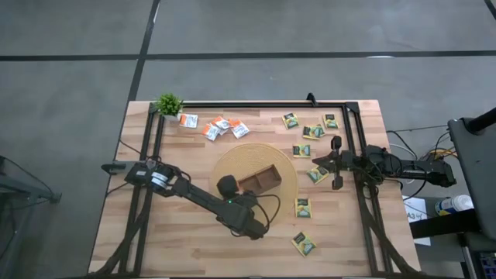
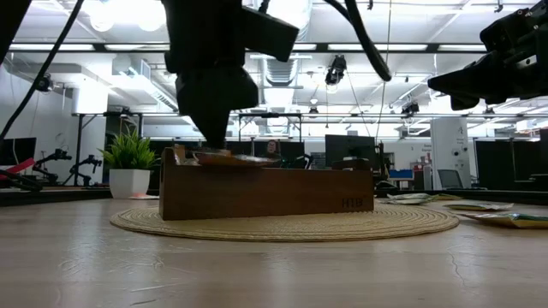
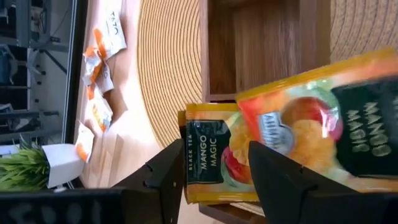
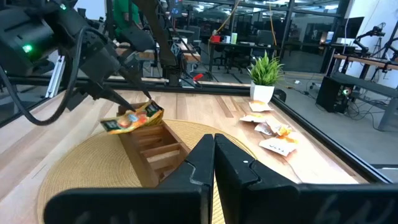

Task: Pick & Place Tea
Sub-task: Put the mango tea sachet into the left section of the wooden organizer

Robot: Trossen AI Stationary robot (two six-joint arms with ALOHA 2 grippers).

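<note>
Plant (image 1: pixel 168 103) and loose sachets (image 1: pixel 221 127) lie beyond the tray (image 1: pixel 260 180)

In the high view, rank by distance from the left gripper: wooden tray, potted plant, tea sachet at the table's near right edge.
From the left gripper:
1. Wooden tray, just right of it, on the round mat.
2. Tea sachet, toward the near right edge.
3. Potted plant, far left corner.

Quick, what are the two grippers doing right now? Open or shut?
Left gripper: open over the wooden tray, a tea sachet lying between its fingers.
Right gripper: shut, holding nothing.
</note>
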